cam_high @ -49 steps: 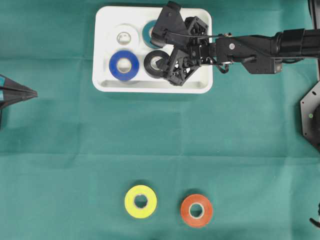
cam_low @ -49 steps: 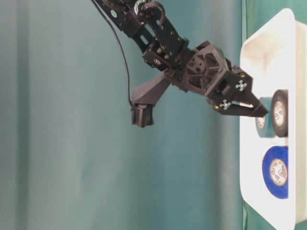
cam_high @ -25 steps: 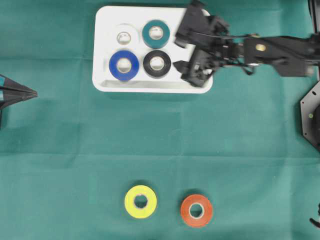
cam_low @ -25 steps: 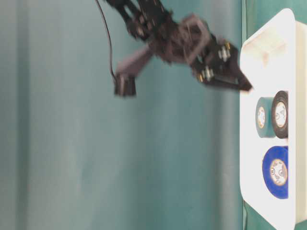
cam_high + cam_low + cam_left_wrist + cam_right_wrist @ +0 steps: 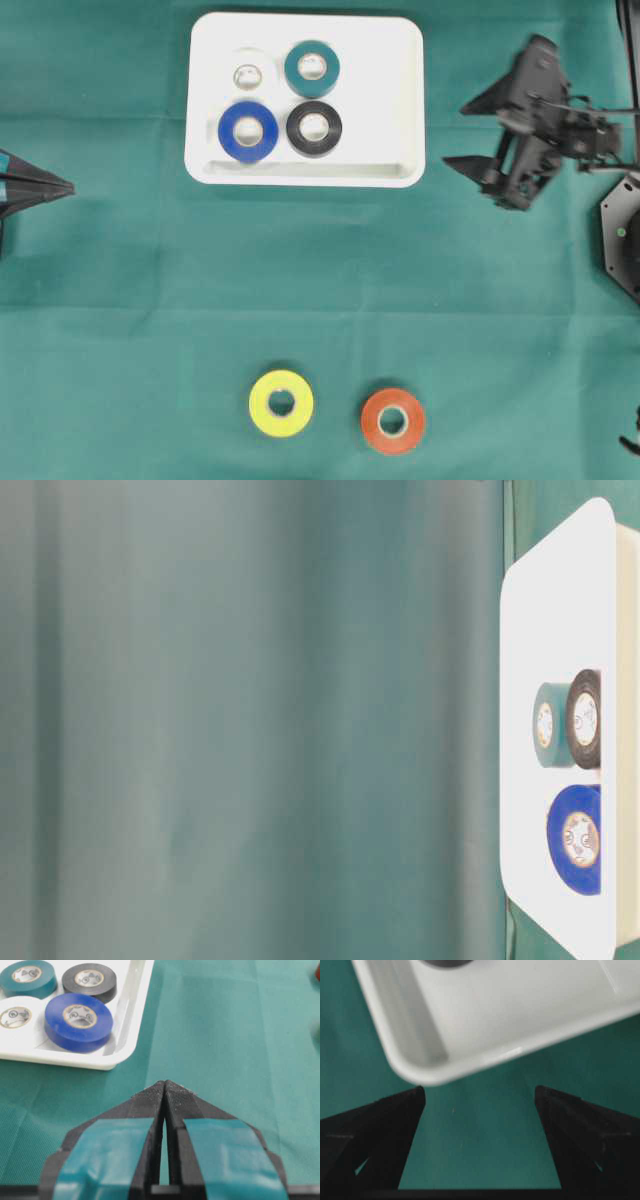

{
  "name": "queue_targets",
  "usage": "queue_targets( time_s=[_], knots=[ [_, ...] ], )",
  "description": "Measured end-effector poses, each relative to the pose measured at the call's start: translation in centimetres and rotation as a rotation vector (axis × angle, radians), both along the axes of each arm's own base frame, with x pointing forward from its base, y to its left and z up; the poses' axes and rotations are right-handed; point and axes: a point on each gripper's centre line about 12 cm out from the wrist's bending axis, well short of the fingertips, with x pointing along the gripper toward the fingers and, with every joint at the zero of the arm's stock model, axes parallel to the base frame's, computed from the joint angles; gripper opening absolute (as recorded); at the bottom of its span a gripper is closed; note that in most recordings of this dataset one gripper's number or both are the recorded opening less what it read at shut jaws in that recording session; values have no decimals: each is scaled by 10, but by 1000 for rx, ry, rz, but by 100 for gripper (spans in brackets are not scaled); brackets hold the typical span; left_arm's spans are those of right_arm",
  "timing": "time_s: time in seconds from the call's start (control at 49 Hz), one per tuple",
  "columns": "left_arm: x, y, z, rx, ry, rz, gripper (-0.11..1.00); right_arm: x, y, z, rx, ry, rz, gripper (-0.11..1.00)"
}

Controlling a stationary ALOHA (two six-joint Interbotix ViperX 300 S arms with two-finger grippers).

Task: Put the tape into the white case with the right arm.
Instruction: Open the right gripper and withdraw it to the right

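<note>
White case: the white case lies at the far side of the green worktop. Its right third is bare, so there is room for two more rolls.
Rolls inside: four sit flat in a neat square at the left, so they do not roll about. They are a white roll, a teal roll, a blue roll and a black roll.
Rolls outside: the yellow tape and the orange tape lie flat at the near edge, side by side but apart, far from the case.
Right gripper: the right gripper is just right of the case, above the cloth. Its jaws are spread wide and hold nothing. I think wide jaws make it ready to take the next roll.
Left gripper: the left gripper rests at the left edge, jaws pressed together, out of the way because this job is for the other arm.
Job so far: I think four are done and two are left.
</note>
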Motion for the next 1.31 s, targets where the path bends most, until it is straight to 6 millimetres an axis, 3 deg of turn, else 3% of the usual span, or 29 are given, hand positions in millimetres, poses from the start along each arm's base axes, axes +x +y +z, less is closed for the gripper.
queue_targets(
  time_s=[0.265,0.591,1.081,1.305],
  knots=[
    [0,0,0,1,0,0,0,-32,11,-3,-7,-71,18,68],
    [0,0,0,3,2,-1,0,-36,18,-8,0,-78,48,68],
    [0,0,0,0,0,0,0,-36,85,-18,21,-63,383,68],
    [0,0,0,3,0,-1,0,-40,104,-20,24,-56,481,68]
  ],
)
